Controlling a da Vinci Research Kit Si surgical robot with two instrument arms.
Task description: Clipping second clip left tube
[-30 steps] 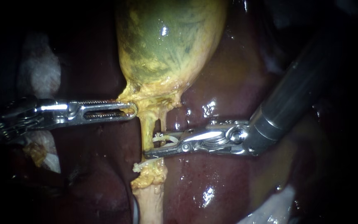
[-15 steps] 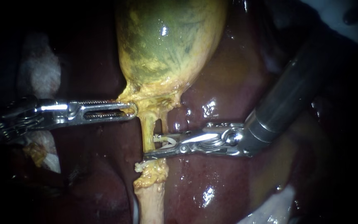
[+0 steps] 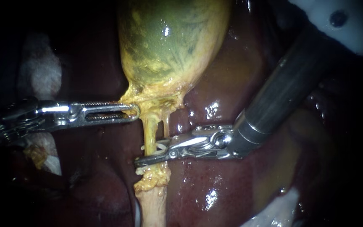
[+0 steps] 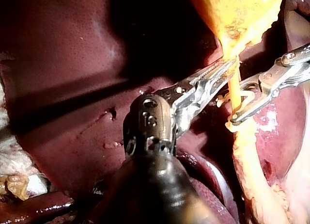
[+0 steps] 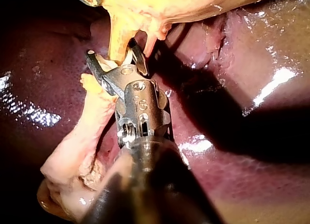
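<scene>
The yellow-green gallbladder (image 3: pixel 169 42) hangs at the top, and two tubes run down from its neck. My left instrument (image 3: pixel 134 111) is shut on the neck tissue, as the left wrist view also shows (image 4: pixel 227 66). The thick yellow left tube (image 3: pixel 149 132) passes between the open jaws of my right instrument (image 3: pixel 141 154), which carry a white clip (image 3: pixel 161 146). The thin right tube (image 3: pixel 166 126) lies just behind the upper jaw. In the right wrist view the jaws of my right instrument (image 5: pixel 114 56) straddle the left tube (image 5: pixel 117 40). A whitish bit (image 3: pixel 140 170) shows under the lower jaw.
Dark red liver (image 3: pixel 232 75) surrounds the gallbladder on both sides. A pale stump of tissue (image 3: pixel 152 201) continues below the tubes. White gauze lies at the lower right (image 3: pixel 274 212) and far left (image 3: pixel 40 71). A white part of the right arm (image 3: pixel 341 21) shows at the upper right.
My right instrument has slid left, so its jaws and clip reach further across the left tube. More of its shaft shows. The left instrument has held still.
</scene>
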